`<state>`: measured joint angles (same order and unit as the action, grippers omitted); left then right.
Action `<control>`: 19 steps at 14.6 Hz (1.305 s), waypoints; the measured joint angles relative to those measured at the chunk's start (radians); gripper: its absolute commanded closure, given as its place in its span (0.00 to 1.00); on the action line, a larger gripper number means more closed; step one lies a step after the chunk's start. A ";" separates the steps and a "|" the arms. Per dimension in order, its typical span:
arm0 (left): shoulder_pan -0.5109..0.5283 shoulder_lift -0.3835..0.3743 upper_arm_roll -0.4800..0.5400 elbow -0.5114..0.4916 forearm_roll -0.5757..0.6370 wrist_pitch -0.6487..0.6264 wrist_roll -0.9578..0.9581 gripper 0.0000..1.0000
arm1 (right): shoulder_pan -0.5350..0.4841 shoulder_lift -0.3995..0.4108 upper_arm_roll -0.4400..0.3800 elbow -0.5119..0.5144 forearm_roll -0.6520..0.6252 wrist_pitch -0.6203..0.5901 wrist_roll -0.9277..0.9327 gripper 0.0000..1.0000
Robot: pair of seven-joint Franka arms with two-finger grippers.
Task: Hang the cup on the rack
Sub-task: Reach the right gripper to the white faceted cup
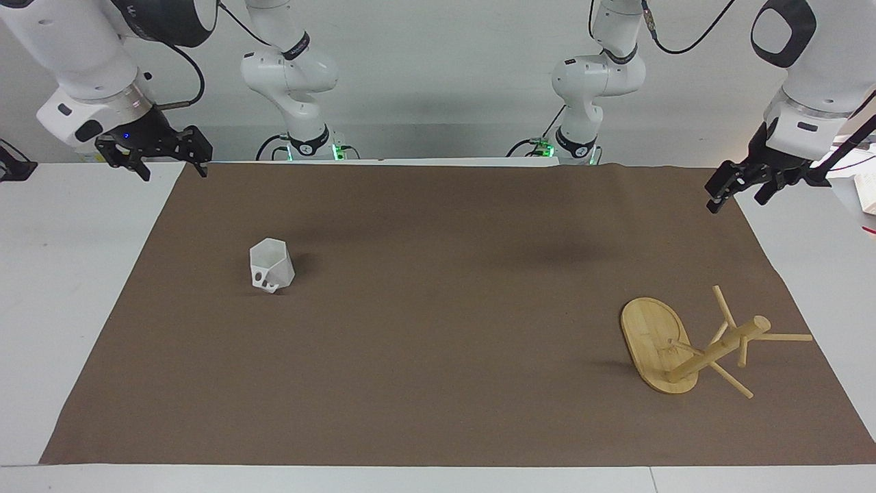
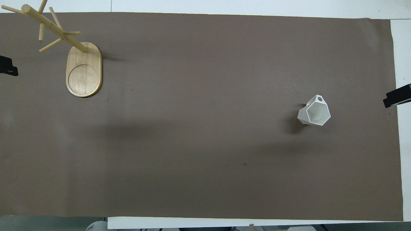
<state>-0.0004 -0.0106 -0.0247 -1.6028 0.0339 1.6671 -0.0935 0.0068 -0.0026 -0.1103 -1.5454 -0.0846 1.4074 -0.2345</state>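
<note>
The white faceted cup (image 1: 272, 266) stands mouth up on the brown cloth toward the right arm's end, its pierced handle turned away from the robots. It also shows in the overhead view (image 2: 314, 114). The bamboo rack (image 1: 691, 346) stands on its oval base toward the left arm's end, farther from the robots than the cup, with no cup on its pegs (image 2: 83, 69). My right gripper (image 1: 173, 171) is open and empty, raised over the cloth's edge at its own end, well apart from the cup (image 2: 396, 98). My left gripper (image 1: 736, 202) is open and empty, raised over the cloth's edge at its own end (image 2: 8, 67).
The brown cloth (image 1: 438, 356) covers most of the white table (image 1: 61, 274). Bare white table borders it at both ends. Nothing else lies on the cloth between the cup and the rack.
</note>
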 measured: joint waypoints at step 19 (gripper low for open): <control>-0.026 0.000 -0.018 0.000 0.000 -0.002 0.000 0.00 | -0.229 0.089 -0.265 -0.416 0.854 0.141 -1.633 0.00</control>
<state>-0.0268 -0.0106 -0.0427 -1.6031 0.0337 1.6653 -0.0933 -0.2217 0.0861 -0.3753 -1.9609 0.7695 1.5483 -1.8672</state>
